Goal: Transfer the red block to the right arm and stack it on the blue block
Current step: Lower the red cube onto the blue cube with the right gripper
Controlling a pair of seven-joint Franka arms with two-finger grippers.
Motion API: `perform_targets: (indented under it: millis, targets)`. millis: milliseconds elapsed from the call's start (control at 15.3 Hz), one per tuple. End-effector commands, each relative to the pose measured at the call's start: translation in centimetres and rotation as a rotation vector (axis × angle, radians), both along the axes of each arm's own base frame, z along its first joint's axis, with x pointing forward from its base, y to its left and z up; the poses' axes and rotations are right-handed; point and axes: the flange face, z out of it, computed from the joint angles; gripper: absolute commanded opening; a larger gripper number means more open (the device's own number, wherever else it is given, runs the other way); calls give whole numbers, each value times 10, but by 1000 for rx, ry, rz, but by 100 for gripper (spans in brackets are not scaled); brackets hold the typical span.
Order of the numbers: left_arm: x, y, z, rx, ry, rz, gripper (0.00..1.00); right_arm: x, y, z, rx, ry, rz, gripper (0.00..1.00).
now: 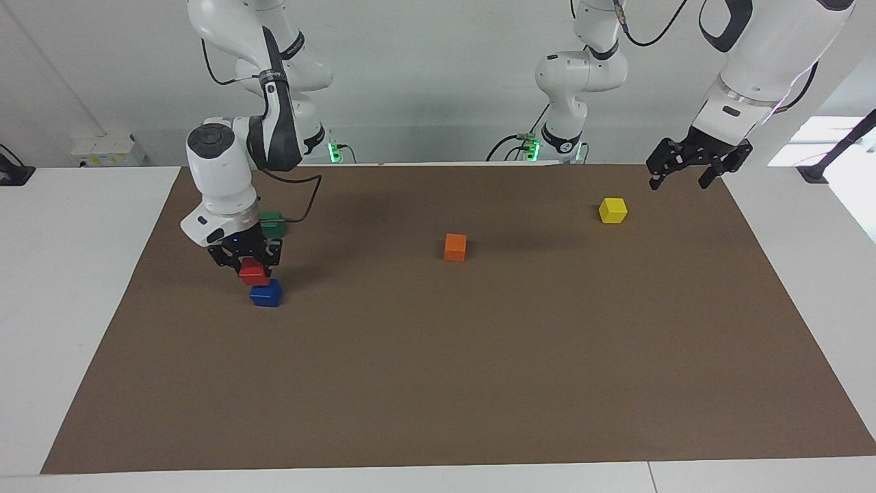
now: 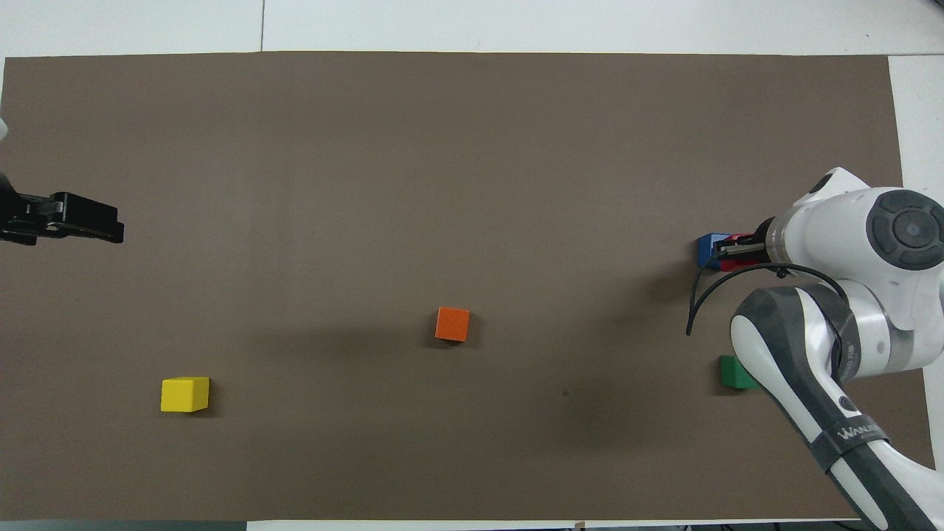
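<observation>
The red block [image 1: 254, 274] is held in my right gripper [image 1: 252, 266], which is shut on it. It hangs just above the blue block [image 1: 265, 294], slightly off its centre; I cannot tell whether the two touch. In the overhead view the right gripper [image 2: 729, 252] and its wrist cover most of the red block [image 2: 740, 238] and part of the blue block [image 2: 708, 248]. My left gripper [image 1: 679, 179] waits open and empty in the air over the mat's edge at the left arm's end, also seen from above as the left gripper [image 2: 92, 223].
A brown mat [image 1: 479, 356] covers the table. A green block [image 1: 272, 223] lies nearer to the robots than the blue one, by the right arm. An orange block [image 1: 455, 247] sits mid-table. A yellow block [image 1: 612, 210] lies toward the left arm's end.
</observation>
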Motion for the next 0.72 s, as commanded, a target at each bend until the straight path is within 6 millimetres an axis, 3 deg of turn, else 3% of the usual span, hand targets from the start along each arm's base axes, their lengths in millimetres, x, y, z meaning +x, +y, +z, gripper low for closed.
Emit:
perform_targets:
  millis: [0,131,589,654]
  targets:
    - [-7,-13,3,16,2,-32,100,1,-1,-8,-13,-22,-4,0]
    - [-6,-12,5,15,-9,-28,100,2,-2,-17,-11,-9,-11,0]
    - [-6,-4,1,16,-3,-16,100,2,0,-19,10,-32,-52,0]
    - [-7,-4,2,16,-4,-16,100,2,-1,-20,11,-31,-56,19]
